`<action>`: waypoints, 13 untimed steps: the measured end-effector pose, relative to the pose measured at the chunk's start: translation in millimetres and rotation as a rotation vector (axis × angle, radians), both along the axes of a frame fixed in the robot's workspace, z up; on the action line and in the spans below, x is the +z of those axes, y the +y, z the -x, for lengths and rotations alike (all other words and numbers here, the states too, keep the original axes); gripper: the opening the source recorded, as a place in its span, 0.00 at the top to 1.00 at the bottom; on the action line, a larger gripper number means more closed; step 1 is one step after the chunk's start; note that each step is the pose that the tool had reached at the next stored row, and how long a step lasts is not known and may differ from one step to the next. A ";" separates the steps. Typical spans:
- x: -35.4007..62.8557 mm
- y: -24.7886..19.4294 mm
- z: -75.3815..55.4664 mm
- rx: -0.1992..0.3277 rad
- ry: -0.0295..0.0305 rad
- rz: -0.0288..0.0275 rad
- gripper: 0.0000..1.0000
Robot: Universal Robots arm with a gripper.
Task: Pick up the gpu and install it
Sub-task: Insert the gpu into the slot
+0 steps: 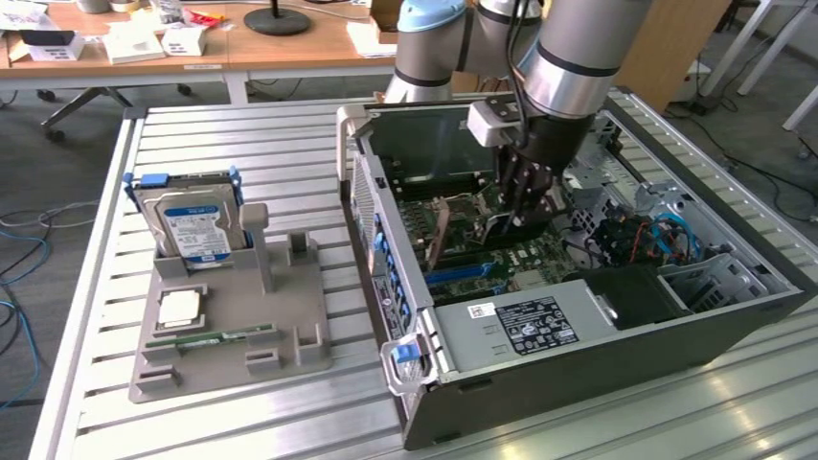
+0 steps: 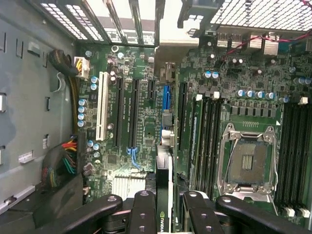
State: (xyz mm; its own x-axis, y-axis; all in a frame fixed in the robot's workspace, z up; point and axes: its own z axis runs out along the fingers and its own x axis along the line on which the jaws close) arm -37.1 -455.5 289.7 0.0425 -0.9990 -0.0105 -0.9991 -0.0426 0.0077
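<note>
The gripper (image 1: 514, 218) is down inside the open case (image 1: 715, 316), over the motherboard (image 2: 146, 126). In the wrist view I see the fingers (image 2: 144, 209) partly closed and clamped on the gpu (image 2: 164, 187). It stands edge-on between them, above the board, in line with the blue slot (image 2: 166, 100). I cannot tell whether its lower edge touches a slot. The holder (image 1: 230, 335) with the hard drive (image 1: 194, 225) sits well apart, on the exterior view's left.
</note>
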 end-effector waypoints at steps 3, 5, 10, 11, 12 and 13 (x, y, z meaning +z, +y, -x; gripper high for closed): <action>-0.1 0.0 2.0 0.000 0.0001 0.0000 0.74; -0.2 0.0 2.9 0.000 0.0001 0.0001 0.74; -0.6 0.0 5.0 0.000 0.0001 0.0001 0.74; -0.6 0.0 5.0 0.000 0.0001 0.0001 0.74; -0.7 0.0 5.0 0.000 0.0000 0.0001 0.74; -0.7 0.0 5.1 0.000 0.0001 0.0001 0.74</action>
